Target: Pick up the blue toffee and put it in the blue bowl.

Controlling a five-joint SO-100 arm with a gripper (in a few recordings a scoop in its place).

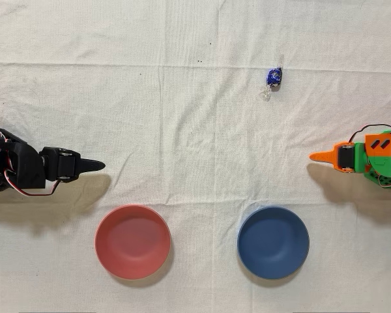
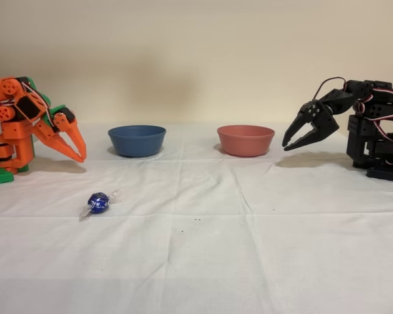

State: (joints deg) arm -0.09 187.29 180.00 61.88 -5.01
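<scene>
1. Worktop (image 1: 195,130): covered by a white creased cloth (image 2: 249,248). Fold lines run across it in the overhead view. No print or marking is visible on the cloth.

2. Orange arm (image 1: 378,156): at the right edge of the overhead view, mid-height; at the left edge of the fixed view, on a green base. No readable lettering on it.

3. Black arm (image 2: 373,131): idle, at the left edge of the overhead view and at the right of the fixed view.

4. Blue bowl (image 1: 273,242): lower right of centre in the overhead view, upright on the cloth, interior bare. In the fixed view it stands left of centre, near the back. Plain, with no label.

5. Pinkish-red bowl (image 1: 132,242): lower left of centre in the overhead view, well apart from the blue bowl, upright, interior bare. No label.

6. Gripper (image 2: 80,152): the fingers (image 2: 71,140) point downward in the fixed view, tips close together with nothing between them, just above the cloth. In the overhead view the tip points toward frame centre. Recorded as clenched on nothing.

7. Blue toffee (image 1: 274,77): lying on the cloth in the upper right of the overhead view, well apart from both the gripper and the blue bowl. In the fixed view it lies at lower left, in front of the orange arm. The foil is shiny dark blue with clear twisted ends; any print on it is too small to read.
</scene>
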